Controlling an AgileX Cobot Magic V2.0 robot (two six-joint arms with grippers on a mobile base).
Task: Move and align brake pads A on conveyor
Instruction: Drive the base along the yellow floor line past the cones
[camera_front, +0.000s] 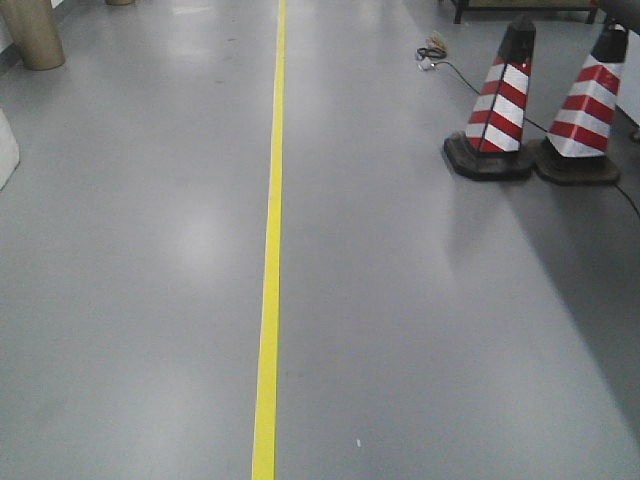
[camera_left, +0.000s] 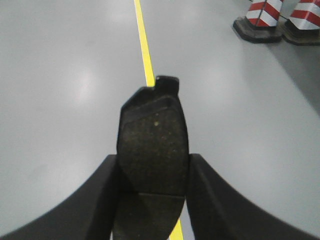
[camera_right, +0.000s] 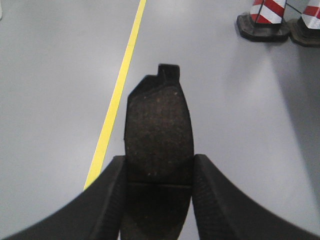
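My left gripper (camera_left: 152, 172) is shut on a brake pad (camera_left: 152, 140), a dark grey speckled friction face with a cross groove on a black backing plate whose tab points away from me. The right gripper (camera_right: 159, 170) is likewise shut on a second brake pad (camera_right: 159, 130) of the same look. Both pads hang above the grey floor. The conveyor is out of view. The front view shows neither gripper nor any pad.
A yellow floor line (camera_front: 270, 260) runs straight ahead over the grey floor (camera_front: 130, 300). Two red-and-white striped cones (camera_front: 500, 100) (camera_front: 588, 105) on black bases stand ahead at the right, with a black cable (camera_front: 450, 65) behind them. A tan cylinder (camera_front: 32, 32) stands far left.
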